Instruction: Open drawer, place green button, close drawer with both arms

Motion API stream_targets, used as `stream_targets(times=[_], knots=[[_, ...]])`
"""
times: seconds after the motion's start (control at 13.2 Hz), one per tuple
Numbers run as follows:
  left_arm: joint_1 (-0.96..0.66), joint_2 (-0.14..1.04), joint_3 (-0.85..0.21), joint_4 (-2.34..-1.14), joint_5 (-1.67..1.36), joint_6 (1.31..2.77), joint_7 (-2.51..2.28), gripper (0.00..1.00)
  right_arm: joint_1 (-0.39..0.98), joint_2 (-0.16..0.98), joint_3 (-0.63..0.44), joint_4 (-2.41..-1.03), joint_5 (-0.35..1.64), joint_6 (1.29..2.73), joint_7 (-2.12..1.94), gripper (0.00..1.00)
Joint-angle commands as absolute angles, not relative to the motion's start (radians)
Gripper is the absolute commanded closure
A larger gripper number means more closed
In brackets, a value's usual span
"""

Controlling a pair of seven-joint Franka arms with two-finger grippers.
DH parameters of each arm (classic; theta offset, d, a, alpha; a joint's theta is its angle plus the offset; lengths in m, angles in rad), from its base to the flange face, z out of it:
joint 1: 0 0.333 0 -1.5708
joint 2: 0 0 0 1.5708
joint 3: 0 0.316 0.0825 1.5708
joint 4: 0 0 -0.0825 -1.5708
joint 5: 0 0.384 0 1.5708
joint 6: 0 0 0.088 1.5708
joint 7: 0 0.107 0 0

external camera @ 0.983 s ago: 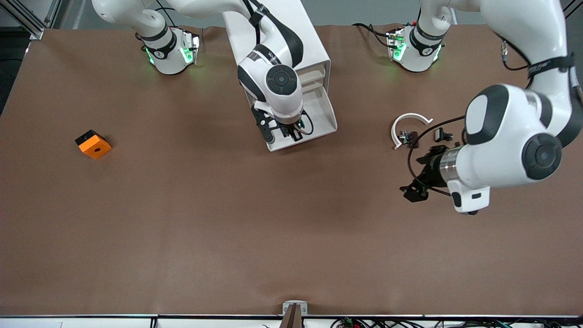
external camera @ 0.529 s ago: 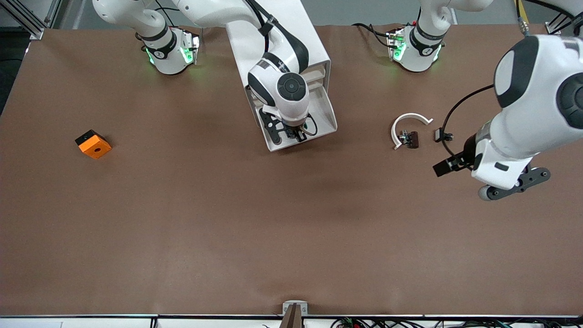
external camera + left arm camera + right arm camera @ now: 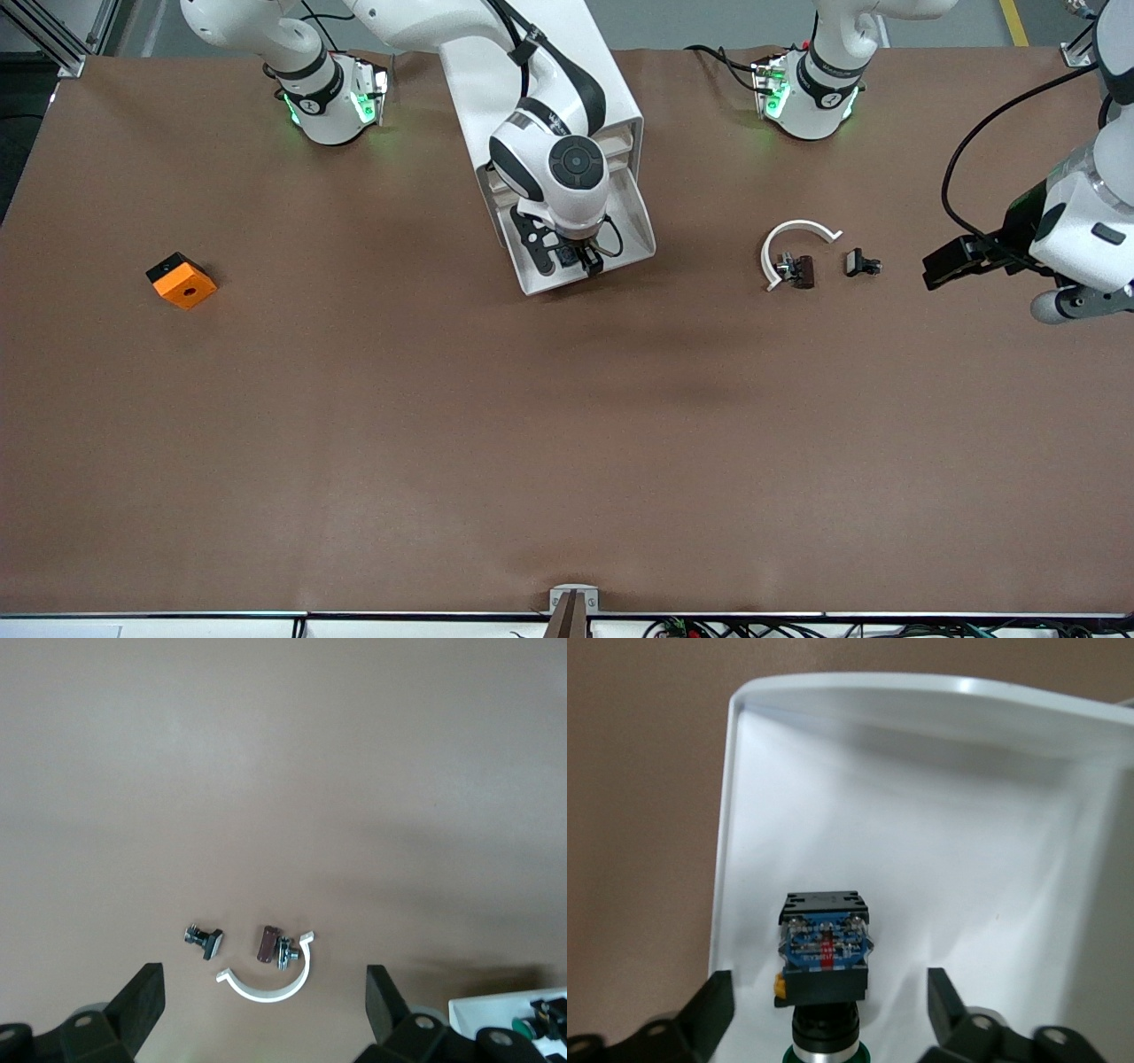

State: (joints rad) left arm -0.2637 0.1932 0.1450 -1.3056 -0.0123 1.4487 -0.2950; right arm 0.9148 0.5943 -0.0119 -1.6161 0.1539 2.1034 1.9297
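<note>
- White plastic is the material of the cabinet (image 3: 540,80), which stands on the brown table (image 3: 443,425) between the two arm bases, with one drawer (image 3: 640,232) pulled out toward the front camera.
- In the right wrist view, the drawer (image 3: 921,815) is a shallow white tray, and the button (image 3: 825,979) lies inside it on its floor, with its bluish square base showing and its green cap at the edge of the picture.
- The right gripper (image 3: 576,259) is over the open drawer; its two fingers (image 3: 713,1005) stand apart on either side of the button and do not touch it (the button lies free between them).
- The left gripper (image 3: 952,263) hangs over the table near the left arm's end, and its fingers (image 3: 142,1001) are spread wide with nothing between them.
- A white curved piece (image 3: 793,244) lies on the table between the cabinet and the left gripper, with a small brown clip-like part (image 3: 802,270) just beside it, inside the curve.
- A small black part (image 3: 859,262) lies near the curved piece, a little more toward the left arm's end.
- An orange cube (image 3: 182,281) with a black side lies well apart from all this, toward the right arm's end of the table.
</note>
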Motion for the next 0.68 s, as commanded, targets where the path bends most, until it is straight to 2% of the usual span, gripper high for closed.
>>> stream_targets(times=[0.0,0.23,0.45,0.61], knots=[[-0.264,0.115,0.138,-1.376,0.003,1.436,-0.278,0.0,0.91,0.555,-0.025,-1.599,0.155,2.034,1.928,0.0],[-0.229,0.037,0.117,-1.443,-0.001,1.442,-0.273,0.0,0.847,0.517,-0.025,-1.536,0.164,1.924,1.927,0.0],[-0.085,0.002,-0.061,-1.465,0.005,1.442,-0.275,0.0,0.779,0.515,-0.023,-1.396,0.17,1.746,1.927,0.0],[-0.02,-0.009,-0.13,-1.476,0.005,1.443,-0.275,0.0,0.743,0.511,-0.02,-1.326,0.176,1.662,1.927,0.0]])
